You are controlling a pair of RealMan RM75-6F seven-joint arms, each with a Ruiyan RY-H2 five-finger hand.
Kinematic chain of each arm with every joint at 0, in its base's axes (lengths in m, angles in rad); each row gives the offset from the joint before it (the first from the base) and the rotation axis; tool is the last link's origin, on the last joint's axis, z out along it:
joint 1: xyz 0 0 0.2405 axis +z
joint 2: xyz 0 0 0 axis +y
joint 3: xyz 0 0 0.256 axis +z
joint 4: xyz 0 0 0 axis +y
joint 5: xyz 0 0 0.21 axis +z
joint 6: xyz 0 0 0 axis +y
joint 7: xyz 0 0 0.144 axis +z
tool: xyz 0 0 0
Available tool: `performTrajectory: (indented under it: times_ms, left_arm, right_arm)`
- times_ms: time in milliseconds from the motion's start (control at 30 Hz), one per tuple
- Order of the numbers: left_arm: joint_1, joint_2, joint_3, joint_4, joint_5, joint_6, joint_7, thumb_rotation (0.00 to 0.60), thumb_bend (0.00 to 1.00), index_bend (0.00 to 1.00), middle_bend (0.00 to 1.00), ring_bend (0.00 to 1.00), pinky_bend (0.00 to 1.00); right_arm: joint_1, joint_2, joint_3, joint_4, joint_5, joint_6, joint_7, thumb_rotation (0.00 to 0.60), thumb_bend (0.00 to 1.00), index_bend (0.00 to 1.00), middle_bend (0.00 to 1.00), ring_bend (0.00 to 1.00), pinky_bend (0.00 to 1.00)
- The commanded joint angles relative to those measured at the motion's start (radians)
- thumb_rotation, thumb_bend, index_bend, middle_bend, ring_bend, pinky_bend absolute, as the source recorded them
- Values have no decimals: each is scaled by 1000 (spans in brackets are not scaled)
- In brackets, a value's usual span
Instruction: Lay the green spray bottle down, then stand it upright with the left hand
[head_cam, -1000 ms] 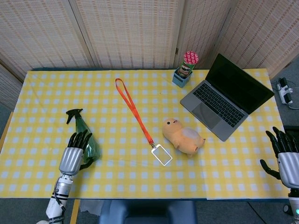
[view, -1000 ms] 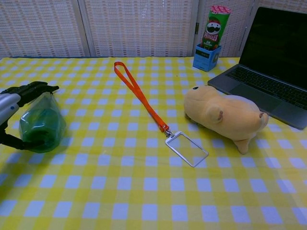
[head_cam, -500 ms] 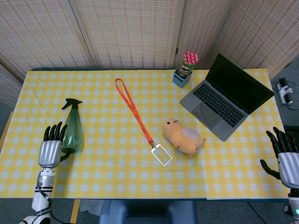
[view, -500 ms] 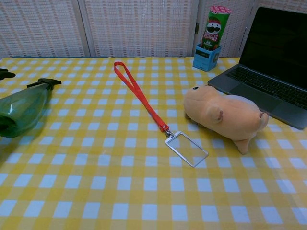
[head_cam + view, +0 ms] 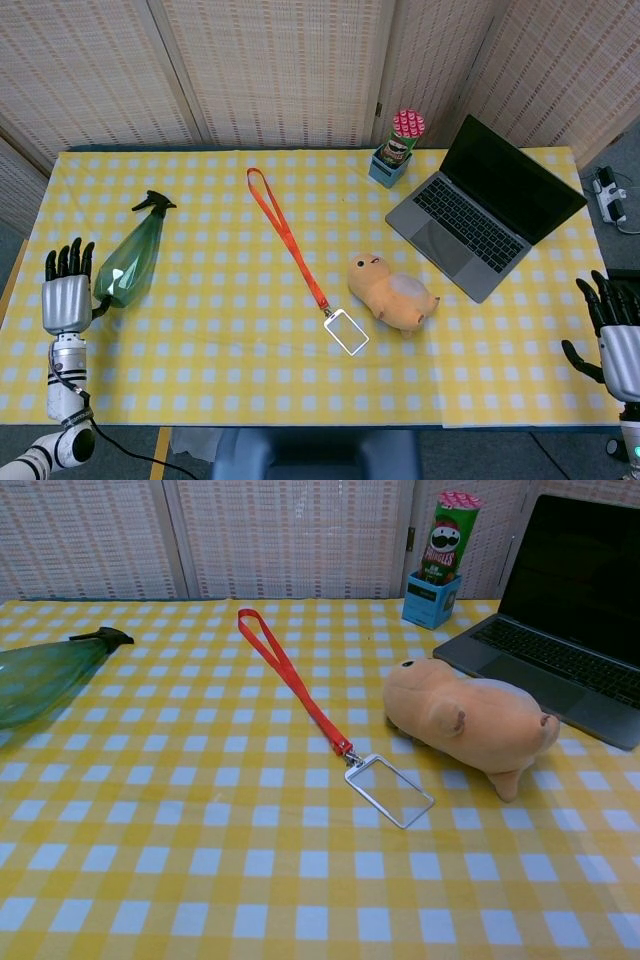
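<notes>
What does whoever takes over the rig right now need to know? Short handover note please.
Left hand: open, fingers up, at the table's left edge beside the base of the translucent green spray bottle; contact unclear.
Right hand: open, idle off the table's right edge.
Bottle: on its side on the yellow checked tablecloth, black trigger head pointing away from the robot.
Done: bottle moved left and farther away.
Left: grip it with the left hand and stand it upright.
</notes>
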Motion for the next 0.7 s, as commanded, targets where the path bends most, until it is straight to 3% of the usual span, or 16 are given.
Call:
performTrajectory:
  times_ms: [33,133,300,533,700]
  left_arm:
    - [-13,2,-19,0,-8,21,4,600,246,0,28,37,13]
    - [14,62,-8,-141,-13,21,-7,600,316,0,34,45,16]
    - [75,232,51,-499,-61,-43,44,600,342,0,70,64,34]
    - [68,324,65,-738,-111,-113,27,600,343,0,70,69,51]
    - [32,299,49,-780,-138,-107,48,600,320,0,70,64,56]
  right_arm:
    - [0,2,0,-1,0,-1,3,600,332,0,0,0,0]
    - [-3,6,-1,-2,-6,6,12,600,331,0,0,0,0]
    - [-9,14,-4,-3,-19,18,28,600,331,0,0,0,0]
    - [-19,22,-11,-6,-44,41,43,600,331,0,0,0,0]
    - [-18,29,-11,-3,-47,37,60,600,331,0,0,0,0]
